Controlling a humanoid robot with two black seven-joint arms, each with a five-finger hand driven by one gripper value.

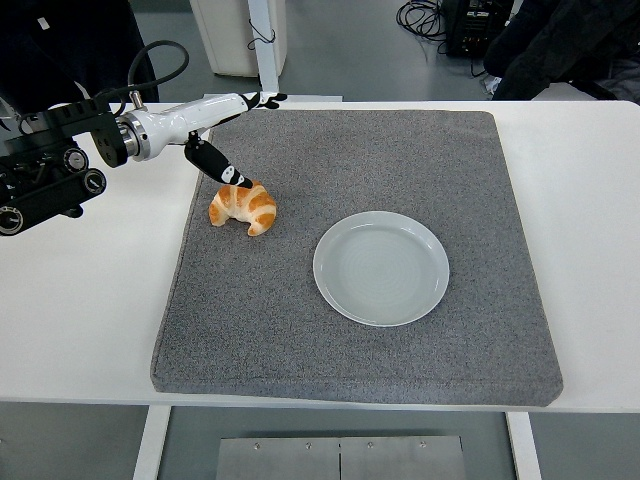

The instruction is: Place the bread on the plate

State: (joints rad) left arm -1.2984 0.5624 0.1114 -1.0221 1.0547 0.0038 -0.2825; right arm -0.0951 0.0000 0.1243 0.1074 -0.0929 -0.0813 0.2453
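Now the left hand (222,135) hovers over the croissant (243,206), fingers (225,170) spread and empty, ready to grasp; plate (380,268) waits at four o'clock.

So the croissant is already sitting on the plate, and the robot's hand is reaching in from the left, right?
Not quite. In the head view the croissant lies on the grey mat, left of the empty plate. The left hand does reach in from the left, above it.
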